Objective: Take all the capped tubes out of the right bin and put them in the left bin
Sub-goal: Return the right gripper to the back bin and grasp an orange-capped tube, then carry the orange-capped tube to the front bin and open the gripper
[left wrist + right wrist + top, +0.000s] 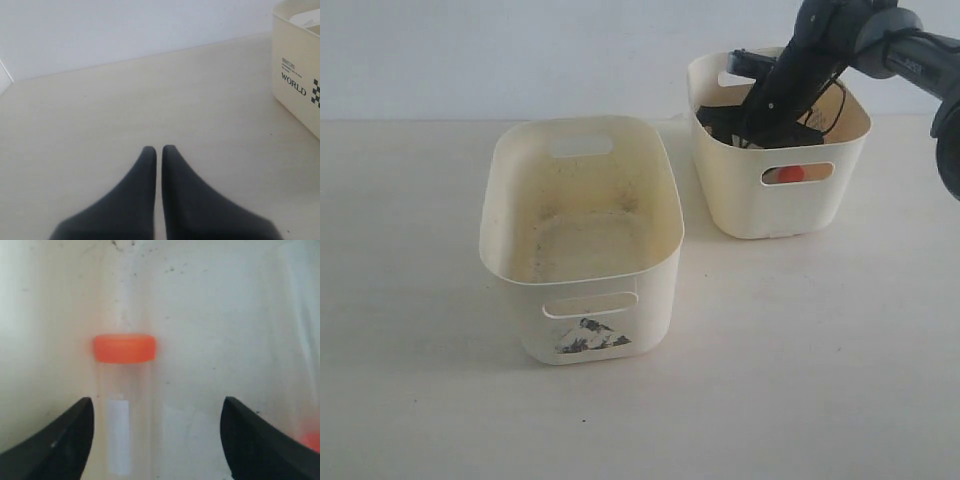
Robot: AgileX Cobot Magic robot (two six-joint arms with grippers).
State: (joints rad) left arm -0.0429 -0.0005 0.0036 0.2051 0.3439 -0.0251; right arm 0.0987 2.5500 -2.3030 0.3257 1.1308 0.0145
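Note:
The right bin (740, 200) stands at the back right, and my right arm (790, 70) reaches down into it. Inside, my right gripper (157, 407) is open just above the bin floor. A clear capped tube (122, 430) with an orange cap (124, 348) lies between the fingers, close to one finger (70, 440) and untouched. A second orange cap (312, 442) peeks in at the frame edge. Through the bin's handle slot an orange cap (791, 174) shows. The left bin (535, 330), with the black mountain picture, holds no tubes. My left gripper (159, 150) is shut, holding nothing, over bare table.
A cream bin wall printed "WORLD" (300, 75) stands beside my left gripper, some way off. Black cables (825, 115) from the right arm hang inside the right bin. A pale wall (520, 50) rises behind the table.

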